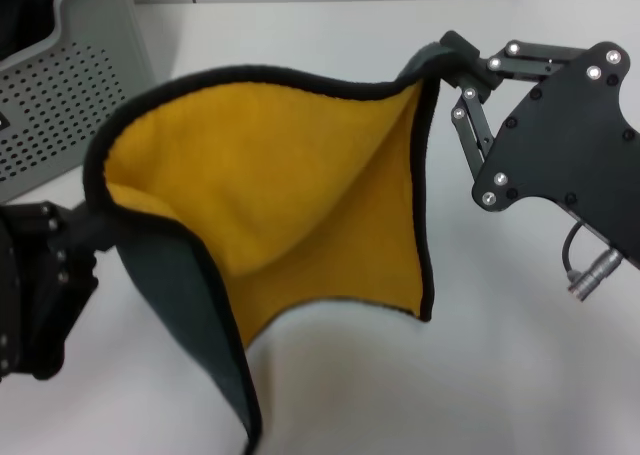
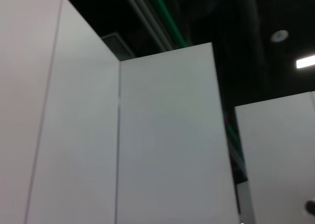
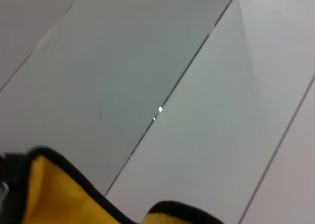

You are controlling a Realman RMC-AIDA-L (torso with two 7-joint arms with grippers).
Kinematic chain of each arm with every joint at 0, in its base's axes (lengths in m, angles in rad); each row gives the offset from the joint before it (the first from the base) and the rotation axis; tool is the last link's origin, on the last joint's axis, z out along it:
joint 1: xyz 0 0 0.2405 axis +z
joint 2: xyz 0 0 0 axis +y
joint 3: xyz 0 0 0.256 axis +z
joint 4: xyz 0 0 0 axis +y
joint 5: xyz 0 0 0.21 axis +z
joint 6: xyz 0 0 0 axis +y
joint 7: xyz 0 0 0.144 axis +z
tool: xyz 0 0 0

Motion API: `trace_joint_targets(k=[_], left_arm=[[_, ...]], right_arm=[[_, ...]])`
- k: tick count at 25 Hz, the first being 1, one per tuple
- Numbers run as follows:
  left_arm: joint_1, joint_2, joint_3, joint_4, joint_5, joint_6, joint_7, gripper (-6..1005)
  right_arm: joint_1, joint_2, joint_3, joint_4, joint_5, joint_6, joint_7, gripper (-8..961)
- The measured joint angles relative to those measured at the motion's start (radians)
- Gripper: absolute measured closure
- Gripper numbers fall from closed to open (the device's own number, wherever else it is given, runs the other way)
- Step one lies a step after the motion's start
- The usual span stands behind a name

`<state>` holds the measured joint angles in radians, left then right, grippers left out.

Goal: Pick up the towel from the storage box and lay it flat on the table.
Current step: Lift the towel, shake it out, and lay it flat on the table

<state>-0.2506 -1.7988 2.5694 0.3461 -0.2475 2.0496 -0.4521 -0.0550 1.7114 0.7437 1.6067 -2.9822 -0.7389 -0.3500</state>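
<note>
Towel [image 1: 300, 185] hangs stretched above the table [image 1: 520, 375], neighbouring corners pinched by left fingers [image 1: 85, 220] and right fingers [image 1: 455, 60].

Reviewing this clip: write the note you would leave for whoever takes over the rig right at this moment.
Left gripper: shut on one corner of the towel, low on the robot's left.
Right gripper: shut on the neighbouring upper corner, on the right.
The towel hangs stretched between them above the table, yellow side facing the head camera, green side folding down near the left gripper.
The storage box sits at the far left.
Done: towel out of the box and spread.
Left: lower it flat onto the table, then release both corners.
</note>
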Motion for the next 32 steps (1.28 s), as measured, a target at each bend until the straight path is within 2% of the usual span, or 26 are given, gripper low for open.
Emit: trace_joint_targets(k=[4, 6, 7, 9, 12, 16, 21, 25, 29, 32], left_arm=[[-0.01, 0.001, -0.002, 0.01, 0.037, -0.002, 0.0, 995], [-0.012, -0.002, -0.003, 0.01, 0.042, -0.002, -0.003, 995], [-0.012, -0.002, -0.003, 0.011, 0.044, -0.002, -0.004, 995], [-0.012, -0.003, -0.003, 0.017, 0.056, -0.002, -0.005, 995], [-0.014, -0.003, -0.003, 0.025, 0.089, -0.002, -0.005, 995], [-0.012, -0.005, -0.003, 0.025, 0.128, -0.003, -0.005, 995], [-0.01, 0.001, -0.002, 0.025, 0.17, -0.003, -0.006, 995], [-0.018, 0.007, -0.003, 0.024, 0.21, -0.003, -0.005, 995], [-0.041, 0.01, -0.003, 0.006, 0.239, -0.004, -0.015, 995], [-0.061, 0.013, -0.002, 0.001, 0.263, -0.005, -0.032, 996]], right_arm=[[0.05, -0.014, 0.019, -0.062, 0.0, 0.004, 0.144, 938], [0.095, -0.034, 0.022, -0.096, 0.0, -0.005, 0.243, 938], [0.126, -0.058, 0.021, -0.116, 0.0, -0.027, 0.318, 938], [0.147, -0.086, 0.016, -0.132, 0.0, -0.066, 0.385, 938], [0.156, -0.121, -0.001, -0.152, -0.001, -0.154, 0.438, 938], [0.149, -0.147, -0.034, -0.178, -0.002, -0.267, 0.441, 938], [0.145, -0.193, -0.074, -0.245, -0.003, -0.444, 0.509, 939], [0.156, -0.201, -0.076, -0.35, -0.003, -0.571, 0.612, 939], [0.193, -0.185, -0.06, -0.504, -0.003, -0.725, 0.74, 939], [0.25, -0.17, -0.067, -0.658, -0.003, -0.884, 0.847, 939]])
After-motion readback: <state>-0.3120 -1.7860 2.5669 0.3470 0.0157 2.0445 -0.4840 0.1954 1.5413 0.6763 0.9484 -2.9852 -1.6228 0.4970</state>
